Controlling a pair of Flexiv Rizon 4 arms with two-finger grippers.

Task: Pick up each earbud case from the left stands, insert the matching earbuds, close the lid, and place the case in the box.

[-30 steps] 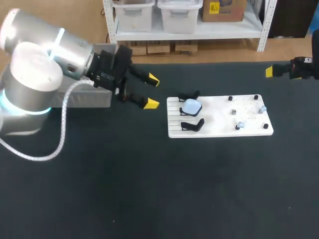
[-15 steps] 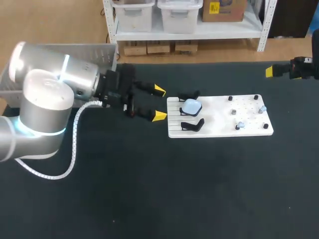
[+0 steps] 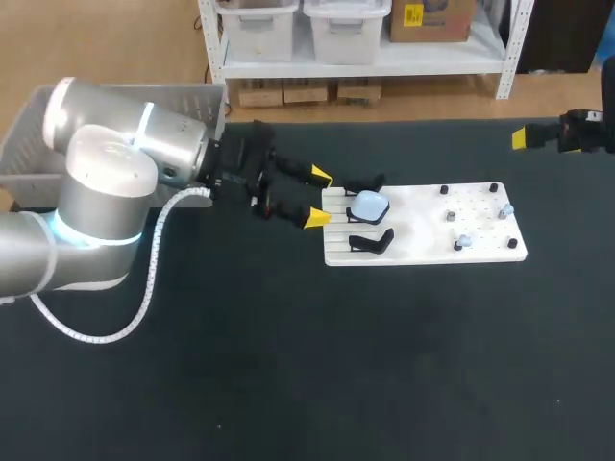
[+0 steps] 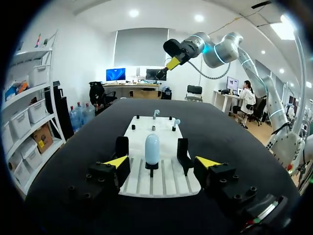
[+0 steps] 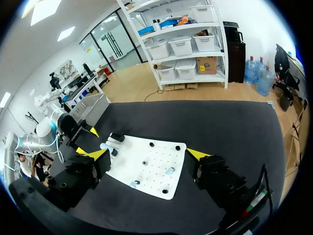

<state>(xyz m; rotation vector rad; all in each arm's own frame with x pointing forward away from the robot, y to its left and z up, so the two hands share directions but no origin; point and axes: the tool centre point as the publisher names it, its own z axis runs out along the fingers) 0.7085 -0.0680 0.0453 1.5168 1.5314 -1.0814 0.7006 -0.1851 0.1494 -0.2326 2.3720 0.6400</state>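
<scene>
Head view: left arm travels toward 3 o'clock across the table. The left gripper (image 3: 318,197) goes from well short of the white board (image 3: 423,230) to that board's 9 o'clock edge, with its lower yellow tip now just over the edge. The gap to the pale blue earbud case (image 3: 369,205) closes from well apart to near. The arm's elbow shifts toward 5 o'clock, uncovering more of the grey box (image 3: 183,96) at 10 o'clock.

My right arm (image 3: 588,132) runs off the head view's edge, and only one yellow tip shows there. The box (image 3: 187,99) is half hidden behind my left arm (image 3: 106,163). On the white board (image 3: 413,226) the earbuds (image 3: 464,240) are too small to match. I can't tell whether the earbud case (image 3: 369,205) has its lid shut.
</scene>
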